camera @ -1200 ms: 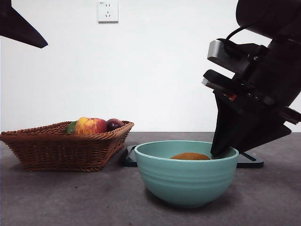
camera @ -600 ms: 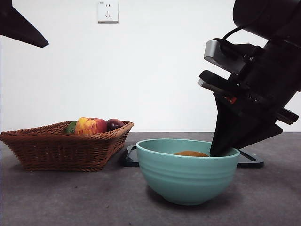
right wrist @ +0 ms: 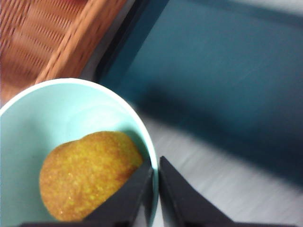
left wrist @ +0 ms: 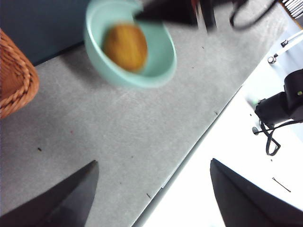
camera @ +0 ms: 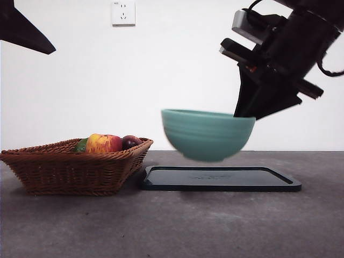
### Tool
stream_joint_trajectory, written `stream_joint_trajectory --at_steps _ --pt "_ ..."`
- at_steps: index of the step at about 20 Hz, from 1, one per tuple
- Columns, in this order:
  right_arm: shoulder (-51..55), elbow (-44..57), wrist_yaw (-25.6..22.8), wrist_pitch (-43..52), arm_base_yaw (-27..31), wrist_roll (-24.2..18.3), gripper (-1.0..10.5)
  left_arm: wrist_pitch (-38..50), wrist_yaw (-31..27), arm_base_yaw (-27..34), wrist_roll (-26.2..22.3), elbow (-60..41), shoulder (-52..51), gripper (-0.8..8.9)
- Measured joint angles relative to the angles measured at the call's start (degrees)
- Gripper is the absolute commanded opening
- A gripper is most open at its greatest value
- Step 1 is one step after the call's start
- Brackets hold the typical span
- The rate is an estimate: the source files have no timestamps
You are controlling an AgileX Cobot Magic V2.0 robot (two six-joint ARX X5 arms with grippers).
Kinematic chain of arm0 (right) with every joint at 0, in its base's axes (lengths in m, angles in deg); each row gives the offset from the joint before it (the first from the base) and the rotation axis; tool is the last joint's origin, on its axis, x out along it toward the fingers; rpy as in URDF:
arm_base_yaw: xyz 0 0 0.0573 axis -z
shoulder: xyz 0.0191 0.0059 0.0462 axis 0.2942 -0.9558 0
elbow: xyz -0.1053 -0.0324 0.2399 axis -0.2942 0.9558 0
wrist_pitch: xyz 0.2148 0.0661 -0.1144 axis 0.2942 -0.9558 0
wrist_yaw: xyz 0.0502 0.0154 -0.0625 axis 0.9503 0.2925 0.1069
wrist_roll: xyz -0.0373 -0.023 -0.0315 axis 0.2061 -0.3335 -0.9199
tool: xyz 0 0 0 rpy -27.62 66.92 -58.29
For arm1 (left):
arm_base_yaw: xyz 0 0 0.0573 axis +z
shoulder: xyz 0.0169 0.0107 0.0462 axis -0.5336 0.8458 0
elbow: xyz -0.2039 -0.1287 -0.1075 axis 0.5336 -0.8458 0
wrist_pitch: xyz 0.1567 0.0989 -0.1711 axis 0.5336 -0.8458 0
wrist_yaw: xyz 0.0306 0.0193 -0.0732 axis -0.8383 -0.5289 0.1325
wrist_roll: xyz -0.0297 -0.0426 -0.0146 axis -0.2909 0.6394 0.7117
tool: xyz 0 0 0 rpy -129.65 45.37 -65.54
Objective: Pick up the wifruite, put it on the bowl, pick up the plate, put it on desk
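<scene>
The mint-green bowl (camera: pixel 208 134) hangs in the air above the desk (camera: pixel 161 226), slightly blurred. My right gripper (camera: pixel 244 115) is shut on its rim, one jaw inside and one outside, as the right wrist view (right wrist: pixel 155 175) shows close up. The orange-brown wifruite (right wrist: pixel 90 175) lies inside the bowl (right wrist: pixel 61 113). The left wrist view looks down on the bowl (left wrist: pixel 161 71) with the wifruite (left wrist: pixel 125 47) in it. My left gripper (left wrist: pixel 154 163) is open and empty, far from the bowl, near the table's edge. No plate other than a flat black tray is in view.
A flat black rectangular tray (camera: pixel 220 179) lies on the desk behind and below the lifted bowl. A wicker basket (camera: pixel 70 166) at the left holds a red-and-yellow apple (camera: pixel 103 143) and a dark plum (camera: pixel 130 141). The left arm shows as a black tip (camera: pixel 27 32) at the top left.
The right gripper has risen and drawn back, lifting the bowl with the wifruite off the desk into the air. The black tray behind it now shows in full.
</scene>
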Motion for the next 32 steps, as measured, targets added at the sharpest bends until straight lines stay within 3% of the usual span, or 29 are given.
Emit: stream_joint_trajectory --at_steps 8,17,20,22,26,32 --pt "-14.64 -14.03 -0.02 -1.46 6.14 -5.18 0.1 0.0 0.0 0.0 0.0 0.0 0.0 3.75" --pt "-24.68 -16.2 -0.02 1.99 8.13 -5.57 0.1 -0.04 0.0 0.0 0.0 0.0 -0.02 3.75" --pt "-24.72 -16.2 0.0 2.03 8.13 -5.57 0.3 -0.04 0.0 0.0 0.0 0.0 -0.02 3.75" --pt "-24.72 -16.22 0.02 2.14 8.2 -5.53 1.6 -0.04 0.0 0.0 0.0 0.0 -0.02 3.75" --pt "-23.74 -16.63 -0.09 0.94 8.41 -5.51 1.8 -0.04 0.0 0.0 0.0 0.0 -0.02 3.75" --pt "-5.97 -16.72 0.07 -6.21 8.39 -5.51 1.8 -0.02 0.0 0.0 0.0 0.0 -0.02 3.75"
